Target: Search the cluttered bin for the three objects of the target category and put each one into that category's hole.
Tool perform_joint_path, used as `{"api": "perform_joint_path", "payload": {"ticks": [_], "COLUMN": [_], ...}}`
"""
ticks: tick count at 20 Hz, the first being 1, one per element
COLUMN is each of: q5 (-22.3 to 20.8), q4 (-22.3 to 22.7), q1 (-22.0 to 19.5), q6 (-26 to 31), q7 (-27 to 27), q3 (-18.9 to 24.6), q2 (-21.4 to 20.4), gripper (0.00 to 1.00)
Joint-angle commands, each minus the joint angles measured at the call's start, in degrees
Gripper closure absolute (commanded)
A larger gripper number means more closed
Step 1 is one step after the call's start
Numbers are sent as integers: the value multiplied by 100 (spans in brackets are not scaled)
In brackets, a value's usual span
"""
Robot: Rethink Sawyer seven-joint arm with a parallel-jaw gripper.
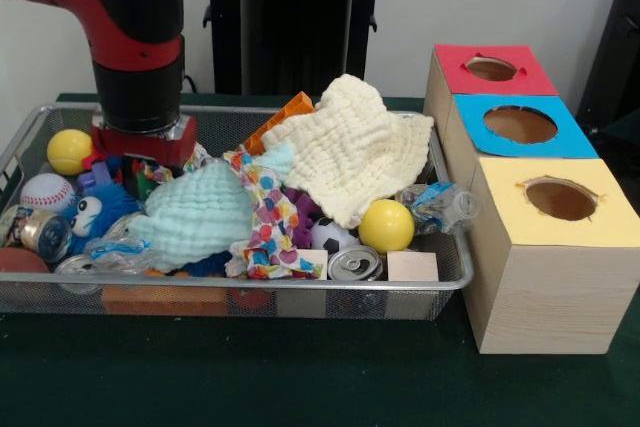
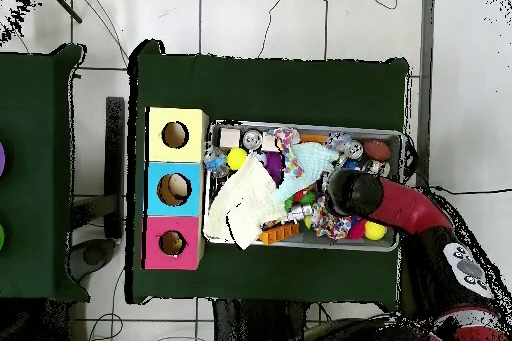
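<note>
Front view: wire mesh bin (image 1: 455, 282) sits on the green table (image 1: 300, 387), packed with clutter. The red and black arm (image 1: 135, 37) comes down into the bin's left rear part; the tool (image 1: 143, 152) is buried among the toys there, and I cannot tell whether it is spread, closed or holding anything. Just left of the arm lies a yellow ball (image 1: 68, 150); a baseball (image 1: 46, 192) sits in front of that. A second yellow ball (image 1: 386, 225) rests near the bin's front right, beside a small soccer ball (image 1: 330, 237), a can (image 1: 354, 265) and a wooden block (image 1: 412, 267). A cream cloth (image 1: 355, 147) drapes over the right rear rim, a pale mint cloth (image 1: 200, 212) covers the middle, and a spotted cloth (image 1: 265, 222) lies between them. A blue fuzzy toy with eyes (image 1: 95, 212) sits at the left. Just right of the bin stands a row of wooden boxes with round holes on top: red box (image 1: 490, 69) at the rear, blue box (image 1: 520, 125) in the middle, yellow box (image 1: 558, 202) at the front.

Overhead view: the three boxes line up left of the bin (image 2: 405, 139), yellow (image 2: 175, 135), blue (image 2: 174, 189), red (image 2: 172, 243). The arm (image 2: 385, 200) reaches over the bin's right portion. The cream cloth (image 2: 240, 212) hangs over the bin edge toward the boxes. One yellow ball (image 2: 237, 159) lies near the yellow box, the other (image 2: 375, 230) beside the arm.
</note>
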Motion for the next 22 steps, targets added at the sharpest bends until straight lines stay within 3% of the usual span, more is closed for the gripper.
{"api": "perform_joint_path", "payload": {"ticks": [1, 9, 13, 22], "q5": [293, 662, 601, -253], "q4": [-442, -346, -582, -1477], "q1": [221, 236, 136, -705], "q6": [-694, -851, -1011, -596], "q7": [1512, 1391, 1164, -469], "q3": [-195, -171, -280, -130], "q2": [1208, 1340, 1573, 1802], "gripper": [0, 0, 0, 0]}}
